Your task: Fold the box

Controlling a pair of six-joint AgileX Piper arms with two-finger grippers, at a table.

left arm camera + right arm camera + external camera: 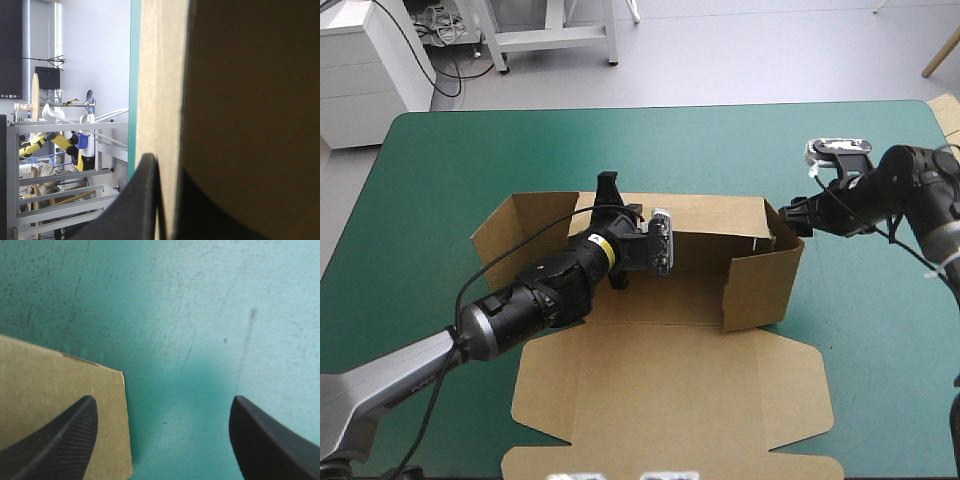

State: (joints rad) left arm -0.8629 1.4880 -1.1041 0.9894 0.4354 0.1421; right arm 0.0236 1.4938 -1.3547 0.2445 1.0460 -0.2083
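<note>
The brown box lies mid-table with its lid flat toward the front, and its back wall and right wall raised. My left gripper sits at the top edge of the back wall. In the left wrist view the wall's edge runs between the black fingers, and the left gripper is shut on it. My right gripper hovers open at the right wall's upper far corner. In the right wrist view, the box corner lies under one finger of the right gripper.
Bare teal-green cover surrounds the box on the left, far side and right. A piece of pale brown board shows at the table's far right edge. A white cabinet stands beyond the far left corner.
</note>
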